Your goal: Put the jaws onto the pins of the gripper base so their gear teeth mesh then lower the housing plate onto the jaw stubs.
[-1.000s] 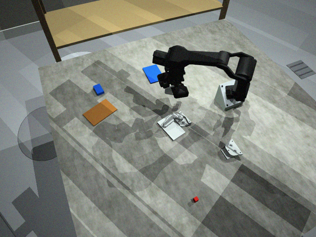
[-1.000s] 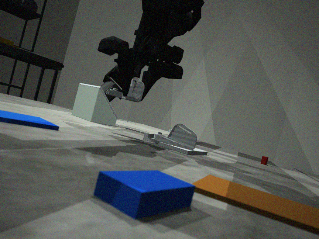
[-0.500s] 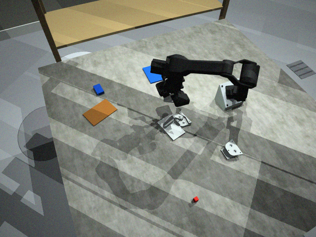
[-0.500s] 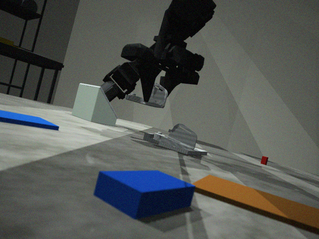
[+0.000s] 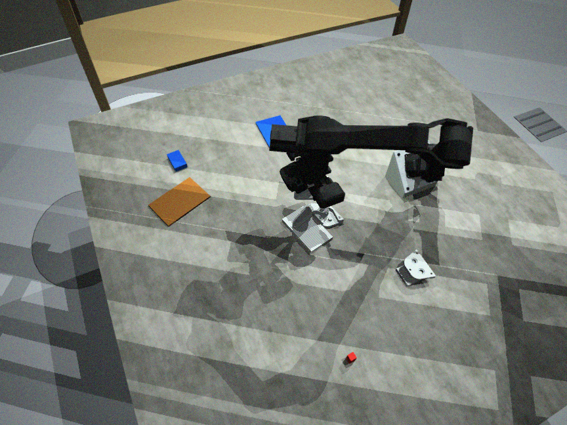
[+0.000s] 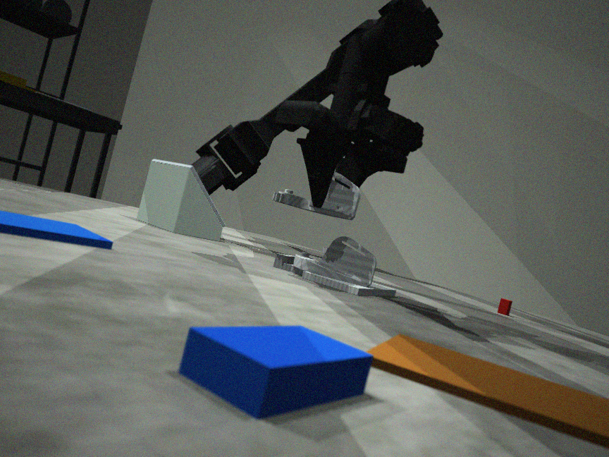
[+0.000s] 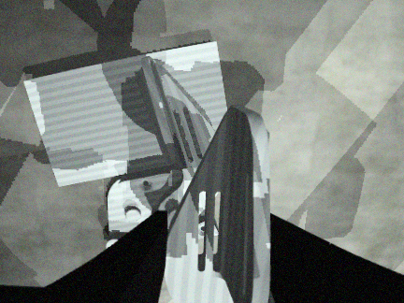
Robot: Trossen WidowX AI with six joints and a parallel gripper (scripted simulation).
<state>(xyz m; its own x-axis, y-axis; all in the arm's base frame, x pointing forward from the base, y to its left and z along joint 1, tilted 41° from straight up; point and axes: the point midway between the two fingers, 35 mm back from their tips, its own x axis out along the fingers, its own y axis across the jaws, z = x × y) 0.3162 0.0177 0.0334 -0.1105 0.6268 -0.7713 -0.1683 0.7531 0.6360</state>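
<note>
The pale gripper base (image 5: 315,240) (image 6: 378,290) (image 7: 79,122) lies on the table. One jaw (image 6: 351,260) (image 7: 161,108) lies over it with its slotted pad upright; its seating on a pin is unclear, being partly covered in the wrist view. My gripper (image 6: 338,192) (image 7: 210,221) is shut on the other jaw (image 6: 344,194) (image 7: 238,187), pad upright, roughly level. In the exterior view this jaw hangs well above the base, touching nothing below. In the top view my arm hides the fingertips. The housing plate (image 5: 426,273), white with two round holes, lies apart from the base, tilted.
A red cube (image 5: 351,357) (image 6: 505,306) lies far from the base. A blue block (image 5: 177,160) (image 6: 275,344) and an orange plate (image 5: 178,201) (image 6: 467,374) lie on the other side. A blue plate (image 5: 274,124) (image 6: 48,228) and the wedge-shaped arm mount (image 5: 397,178) (image 6: 167,197) stand farther back.
</note>
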